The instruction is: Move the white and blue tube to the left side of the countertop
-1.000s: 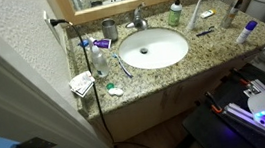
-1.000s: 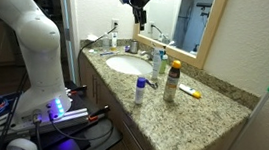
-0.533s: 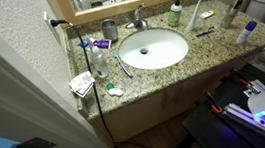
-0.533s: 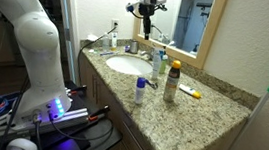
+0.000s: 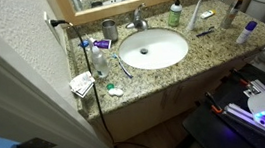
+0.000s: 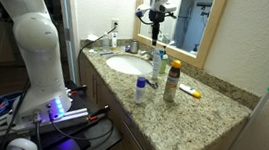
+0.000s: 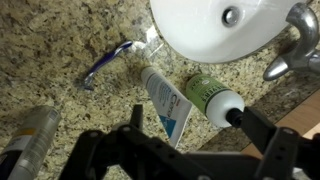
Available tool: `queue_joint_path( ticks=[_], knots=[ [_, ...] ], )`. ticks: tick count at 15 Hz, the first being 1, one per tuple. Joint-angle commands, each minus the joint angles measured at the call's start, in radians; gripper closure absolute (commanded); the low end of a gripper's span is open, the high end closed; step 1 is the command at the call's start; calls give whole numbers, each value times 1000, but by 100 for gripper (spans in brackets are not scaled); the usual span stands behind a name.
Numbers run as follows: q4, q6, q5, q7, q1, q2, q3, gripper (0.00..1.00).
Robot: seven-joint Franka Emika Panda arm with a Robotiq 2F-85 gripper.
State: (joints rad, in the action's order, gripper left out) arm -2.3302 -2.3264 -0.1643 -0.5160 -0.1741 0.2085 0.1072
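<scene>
End effector (image 7: 197, 140) hovered wide open and empty over the white and blue tube (image 7: 165, 105)
Razor (image 7: 108, 62) far left; tube directly ahead on the bench (image 7: 60, 60), green bottle (image 7: 212, 98) right. Probably light, soft, slick: pinch mid-body.

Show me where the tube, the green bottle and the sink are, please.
tube (image 7: 165, 102), wrist view, on the middle of its white body.
green bottle (image 7: 202, 90), wrist view, on its green body, beside the white cap.
sink (image 7: 195, 28), wrist view, on the white basin wall.
</scene>
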Motion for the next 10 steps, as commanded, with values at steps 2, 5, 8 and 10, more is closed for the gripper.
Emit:
queue_joint_path(
  ticks=[2, 5, 8, 10],
  knots=[
    [-2, -126, 76, -133, -18, -127, -9, 0],
    [-4, -108, 62, -126, 2, -114, 5, 0],
    [-4, -107, 79, -135, 1, -111, 3, 26],
    [-8, -113, 84, -132, 0, -113, 3, 40]
  ],
)
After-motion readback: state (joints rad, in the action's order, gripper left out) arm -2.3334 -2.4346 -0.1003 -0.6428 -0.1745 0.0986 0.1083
